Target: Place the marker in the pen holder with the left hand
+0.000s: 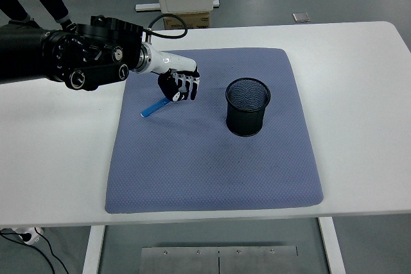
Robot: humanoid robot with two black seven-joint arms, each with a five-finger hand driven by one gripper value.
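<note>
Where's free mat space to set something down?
Bare: the mat near half, in front of the pen holder, and its strip right of the holder. Crowded: far-left mat, where the left hand holds the blue marker.

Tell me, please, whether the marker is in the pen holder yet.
Not yet. The left hand holds the blue marker tilted over the mat, left of the pen holder.

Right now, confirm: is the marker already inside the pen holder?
No. The left hand grips the marker over the mat, left of the pen holder.
</note>
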